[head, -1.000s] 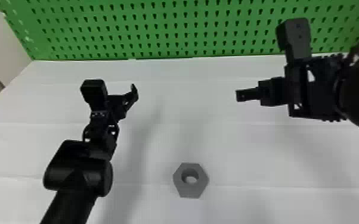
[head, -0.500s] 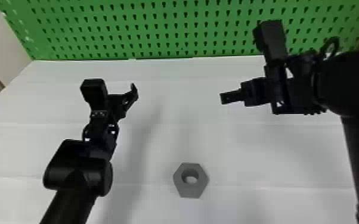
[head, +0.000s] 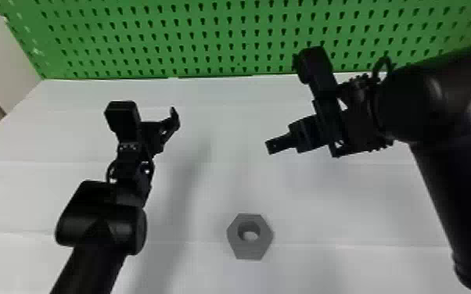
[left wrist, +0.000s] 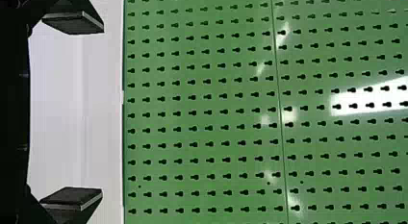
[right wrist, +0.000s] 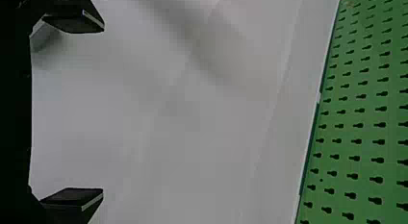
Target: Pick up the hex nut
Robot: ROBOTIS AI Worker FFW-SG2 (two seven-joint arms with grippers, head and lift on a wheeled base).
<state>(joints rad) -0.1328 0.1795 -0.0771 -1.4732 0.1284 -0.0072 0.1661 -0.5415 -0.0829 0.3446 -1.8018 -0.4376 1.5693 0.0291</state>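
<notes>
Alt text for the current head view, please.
Gray hex nut lies flat, hole up, on a white table at lower center; the black left gripper and right gripper hover farther back, to either side of it. A green perforated panel stands behind.

In the head view, the right gripper (head: 273,147) is farther to the left and lower than in the earlier frames, so it is closer to the hex nut (head: 250,250). Its fingertips now slope slightly downward. The black right arm (head: 438,172) behind it has swung inward too, with more of it visible.
</notes>
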